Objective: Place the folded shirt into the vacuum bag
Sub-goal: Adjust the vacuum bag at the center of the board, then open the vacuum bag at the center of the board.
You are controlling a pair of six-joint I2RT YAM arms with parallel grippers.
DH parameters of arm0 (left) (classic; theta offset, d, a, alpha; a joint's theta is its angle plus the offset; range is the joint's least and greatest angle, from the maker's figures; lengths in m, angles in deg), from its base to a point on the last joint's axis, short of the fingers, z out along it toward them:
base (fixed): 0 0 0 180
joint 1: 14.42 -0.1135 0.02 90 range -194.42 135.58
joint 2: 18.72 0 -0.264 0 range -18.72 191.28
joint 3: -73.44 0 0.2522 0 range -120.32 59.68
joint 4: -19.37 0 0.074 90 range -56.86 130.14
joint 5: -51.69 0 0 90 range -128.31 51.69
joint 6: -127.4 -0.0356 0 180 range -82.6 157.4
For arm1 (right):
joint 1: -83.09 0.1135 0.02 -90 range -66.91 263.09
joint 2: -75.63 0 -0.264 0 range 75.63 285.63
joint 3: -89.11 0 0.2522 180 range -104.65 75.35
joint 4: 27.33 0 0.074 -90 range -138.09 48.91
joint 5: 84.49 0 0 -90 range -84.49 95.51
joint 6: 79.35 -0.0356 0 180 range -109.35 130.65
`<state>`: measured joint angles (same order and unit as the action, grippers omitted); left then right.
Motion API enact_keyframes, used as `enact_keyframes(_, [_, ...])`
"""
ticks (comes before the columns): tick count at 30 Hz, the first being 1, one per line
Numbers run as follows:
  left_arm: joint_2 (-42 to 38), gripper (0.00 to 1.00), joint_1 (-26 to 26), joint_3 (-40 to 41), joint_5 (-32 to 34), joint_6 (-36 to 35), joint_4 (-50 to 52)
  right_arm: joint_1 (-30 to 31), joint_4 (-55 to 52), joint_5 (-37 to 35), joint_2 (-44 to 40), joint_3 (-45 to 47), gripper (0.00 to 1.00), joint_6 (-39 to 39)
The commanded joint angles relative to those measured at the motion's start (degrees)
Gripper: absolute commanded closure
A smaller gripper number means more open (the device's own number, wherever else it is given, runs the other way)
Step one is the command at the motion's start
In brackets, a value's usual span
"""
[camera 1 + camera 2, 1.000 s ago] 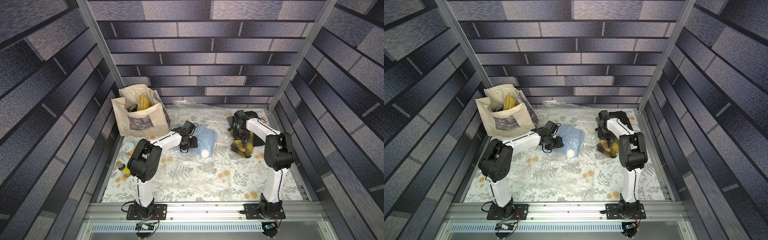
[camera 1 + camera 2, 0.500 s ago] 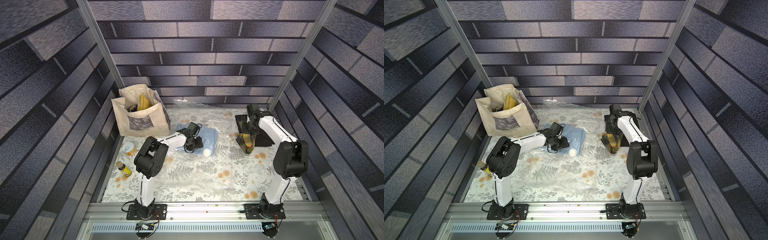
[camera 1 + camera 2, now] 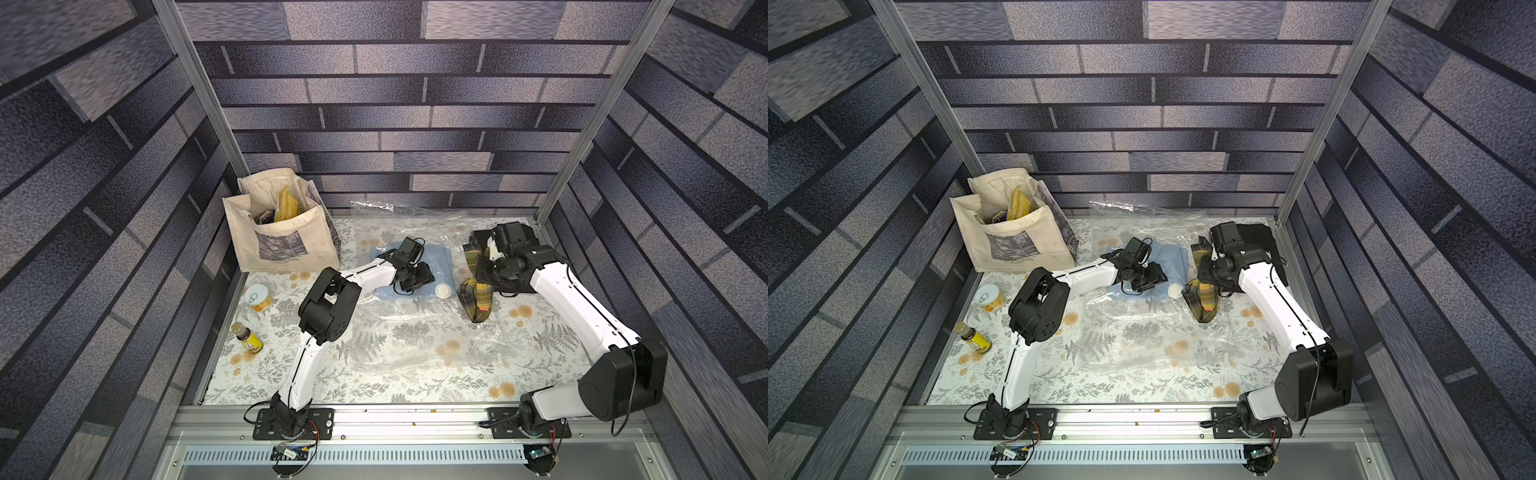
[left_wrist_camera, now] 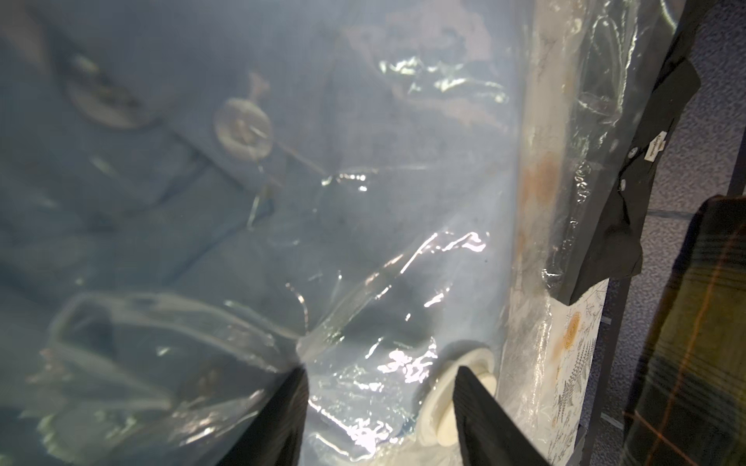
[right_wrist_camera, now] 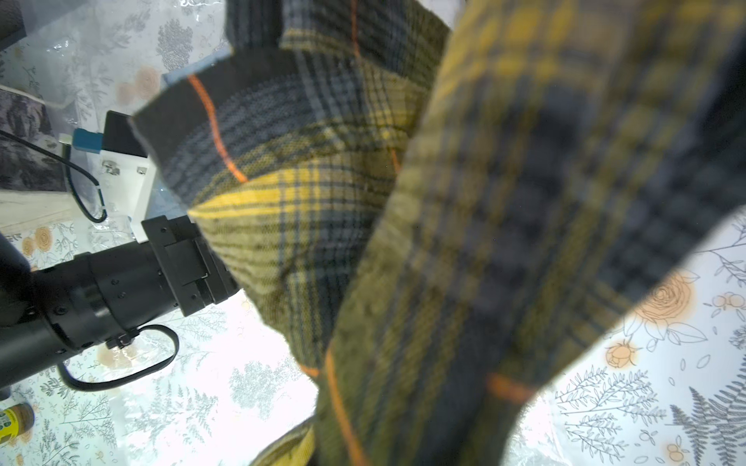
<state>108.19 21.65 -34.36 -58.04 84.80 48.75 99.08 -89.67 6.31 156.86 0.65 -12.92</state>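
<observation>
Both top views look down from high up front, sharing the whole white flowery table [image 3: 374, 390]. The left wrist view sits close against the clear crinkly plastic bag [image 4: 363, 262], the right against the yellow checked cloth shirt [image 5: 444, 242].

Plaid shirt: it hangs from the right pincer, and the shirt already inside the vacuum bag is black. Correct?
Not quite. Inside the vacuum bag lies a light blue shirt, not a black one; the left wrist view shows it through the plastic. The black shirt lies outside the bag. The plaid shirt does hang from the right pincer.
</observation>
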Motion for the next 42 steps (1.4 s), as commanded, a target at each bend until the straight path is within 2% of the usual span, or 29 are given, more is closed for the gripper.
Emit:
enact_keyframes(1, [-7.04,0.37,0.16,-0.43,0.17,-7.82,9.28,-0.26,0.79,1.04,-5.12,-0.71,1.0,-0.1])
enact_keyframes(5, [-15.81,0.34,2.8,0.95,5.64,-21.28,21.36,-0.25,0.53,0.48,-6.73,0.79,1.0,-0.24])
enact_keyframes(8, [-20.44,0.31,8.11,2.65,12.64,-31.48,30.14,-0.26,0.83,-0.3,-7.05,2.71,1.0,-0.23])
enact_keyframes(11, [-24.6,0.28,15.05,7.72,20.31,-38.25,33.26,-0.36,1.65,-0.75,-7.22,4.24,1.0,-0.73])
enact_keyframes(15, [-28.03,0.22,26.41,13.5,26.45,-44.49,32.57,-0.43,2.46,-0.89,-6.97,5.36,1.0,-1.37])
enact_keyframes(17, [-27.67,0.18,30.74,14.27,27.48,-45.94,31.7,-0.43,2.79,-0.62,-6.55,5.7,1.0,-1.64])
enact_keyframes(21, [-23.63,0.17,35.2,13.65,28.35,-46.73,31.49,-0.43,4.2,0.46,-6.36,7.48,1.0,-2.78])
enact_keyframes(29, [-16.3,0.16,37.93,12.92,34.86,-50.02,29.79,-0.34,6.4,2.28,-5.15,10.57,1.0,-3.95])
enact_keyframes(35, [-13.98,0.24,36.87,12.64,39.76,-50.88,29.57,-0.35,7.44,1.63,-2.65,11.49,1.0,-3.38])
enact_keyframes(42, [-19.43,0.34,32.56,18.6,38.79,-48.66,29.1,-0.34,7.88,-1.8,2.15,10.62,1.0,-1.12])
